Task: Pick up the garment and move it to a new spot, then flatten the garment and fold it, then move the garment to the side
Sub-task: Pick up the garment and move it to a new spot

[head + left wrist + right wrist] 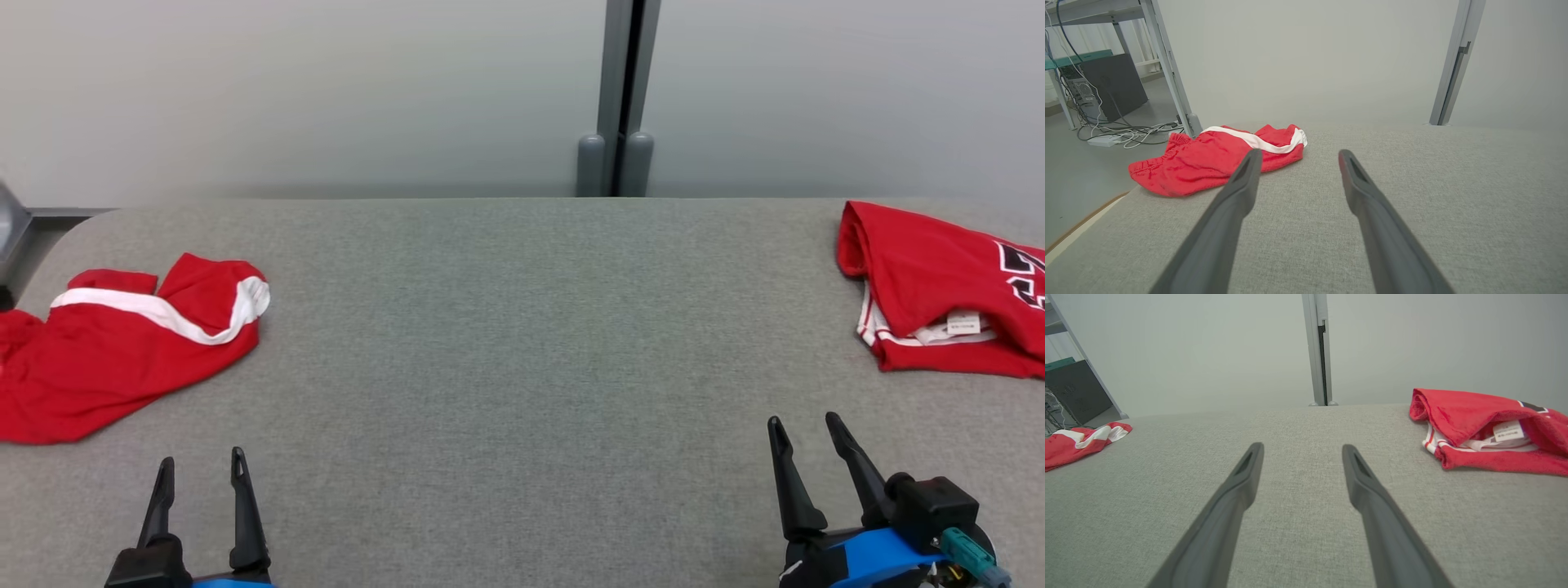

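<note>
A crumpled red garment with a white stripe (114, 347) lies at the left edge of the grey table (522, 343); it also lies ahead and left in the left wrist view (1208, 161) and far left in the right wrist view (1077, 441). A folded red jersey with white trim and a label (939, 290) rests at the table's right edge, seen too in the right wrist view (1490, 430). My left gripper (202, 465) hovers open near the front left, just below the striped garment, holding nothing. My right gripper (807, 429) stands open at the front right, below the jersey, also empty.
A pale wall with a grey vertical post (622, 98) runs behind the table. Off the table's left end stand a metal frame leg (1171, 77), a dark computer case (1112, 85) and loose cables on the floor (1131, 134).
</note>
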You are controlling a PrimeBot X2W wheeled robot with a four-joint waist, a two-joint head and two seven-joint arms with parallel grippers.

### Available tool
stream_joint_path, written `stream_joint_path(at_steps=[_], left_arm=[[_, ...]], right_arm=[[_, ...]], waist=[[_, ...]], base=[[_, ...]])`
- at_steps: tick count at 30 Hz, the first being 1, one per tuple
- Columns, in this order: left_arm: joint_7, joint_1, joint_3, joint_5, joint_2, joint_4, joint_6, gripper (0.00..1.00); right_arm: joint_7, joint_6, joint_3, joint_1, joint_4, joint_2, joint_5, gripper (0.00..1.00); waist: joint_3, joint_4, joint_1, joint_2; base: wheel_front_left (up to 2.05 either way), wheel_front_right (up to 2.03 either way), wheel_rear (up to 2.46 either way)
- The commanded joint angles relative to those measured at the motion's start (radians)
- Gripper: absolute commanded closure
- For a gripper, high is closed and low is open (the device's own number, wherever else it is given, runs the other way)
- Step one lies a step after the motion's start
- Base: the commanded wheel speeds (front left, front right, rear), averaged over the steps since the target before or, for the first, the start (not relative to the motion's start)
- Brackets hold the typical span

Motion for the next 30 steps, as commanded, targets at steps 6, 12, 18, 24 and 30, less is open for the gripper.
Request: stream_joint_path(at_steps=[6,12,18,24,30], left_arm=[[-0.003,-0.017,0.003,0.005,0.009,-0.005,0.003,0.0],[-0.003,-0.021,0.015,0.005,0.016,-0.014,0.005,0.0],[-0.003,-0.02,0.019,0.003,0.015,-0.03,0.013,0.0],[-0.003,0.0,0.026,-0.001,0.01,-0.044,0.022,0.0],[-0.003,0.001,0.035,-0.006,0.013,-0.052,0.026,0.0]], right_arm=[[0.001,0.0,0.008,0.003,0.005,0.001,-0.001,0.0],[-0.001,0.0,0.014,-0.002,0.011,0.001,-0.001,0.0],[-0.003,0.0,0.011,0.002,0.008,0.001,-0.007,0.0],[0.003,0.0,0.018,0.001,0.005,0.001,-0.017,0.0],[0.009,0.0,0.012,-0.003,-0.009,0.001,-0.029,0.0]], waist=[[0.01,0.054,0.0,-0.0001],[0.018,0.123,0.0,-0.0001],[0.022,0.208,0.0,-0.0001],[0.025,0.295,0.0,-0.0001],[0.035,0.372,0.0,-0.0001]], base=[[0.0,0.0,0.0],[0.0,0.0,0.0],[0.0,0.0,0.0],[0.0,0.0,0.0],[0.0,0.0,0.0]])
